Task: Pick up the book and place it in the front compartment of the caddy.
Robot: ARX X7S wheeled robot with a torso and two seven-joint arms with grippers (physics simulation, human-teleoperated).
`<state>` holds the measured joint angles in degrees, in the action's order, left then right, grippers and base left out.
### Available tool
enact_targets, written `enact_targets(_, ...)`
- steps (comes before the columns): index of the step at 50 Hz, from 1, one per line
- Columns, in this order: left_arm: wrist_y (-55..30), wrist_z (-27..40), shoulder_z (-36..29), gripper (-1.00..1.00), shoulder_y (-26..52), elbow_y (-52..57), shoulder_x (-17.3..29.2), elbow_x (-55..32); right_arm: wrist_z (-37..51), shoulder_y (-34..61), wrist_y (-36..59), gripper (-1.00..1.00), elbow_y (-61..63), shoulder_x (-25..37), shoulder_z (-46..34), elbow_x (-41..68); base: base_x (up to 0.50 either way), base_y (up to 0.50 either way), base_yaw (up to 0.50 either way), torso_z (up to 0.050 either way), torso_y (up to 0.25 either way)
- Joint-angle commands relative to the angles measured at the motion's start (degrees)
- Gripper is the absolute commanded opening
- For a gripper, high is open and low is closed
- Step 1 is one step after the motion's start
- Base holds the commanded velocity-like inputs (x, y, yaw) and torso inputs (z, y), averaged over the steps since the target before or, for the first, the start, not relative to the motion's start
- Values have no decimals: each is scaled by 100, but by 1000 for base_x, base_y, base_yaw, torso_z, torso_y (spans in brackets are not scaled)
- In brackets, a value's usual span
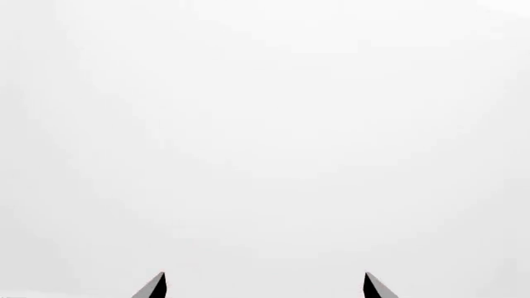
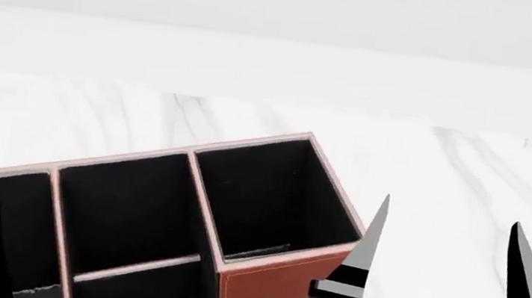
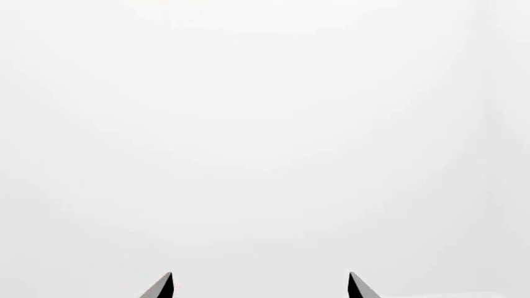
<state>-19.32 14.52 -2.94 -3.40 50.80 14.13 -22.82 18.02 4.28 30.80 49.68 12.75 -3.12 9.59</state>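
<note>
White-veined marble table (image 2: 465, 164) under blank white walls; caddy (image 2: 270, 292) near; both grippers' fingers (image 2: 366, 243) spread, empty

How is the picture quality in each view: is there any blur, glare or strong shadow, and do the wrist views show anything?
Head view: sharp, evenly lit, no glare; the caddy has dark cells, and the marble table shows only faint shadow. Left wrist view: nearly all blank white, only the left gripper fingertips at the edge. Right wrist view: the same blank white, with the right gripper tips apart.
</note>
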Motion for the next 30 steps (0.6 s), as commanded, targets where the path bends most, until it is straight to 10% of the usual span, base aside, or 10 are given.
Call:
enact_targets(1, -76, -91, 64, 100, 174, 357, 108, -810, 47, 0, -14, 100, -2, 50, -27, 45, 0, 0, 0, 0, 0)
enact_targets(4, 26, -191, -101, 100, 241, 499, 224, -480, 55, 12, 24, 100, 44, 57, -16, 83, 0, 0, 0, 0, 0)
enact_targets(16, -22, -1260, 268, 100, 476, 74, 868, -3757, 112, 37, 104, 100, 175, 117, 78, 208, 0, 0, 0, 0, 0)
enact_targets(30, -899, -1538, -132, 100, 1292, 95, 1843, -4683, 158, 71, 160, 100, 238, 180, 0, 243, 0, 0, 0, 0, 0)
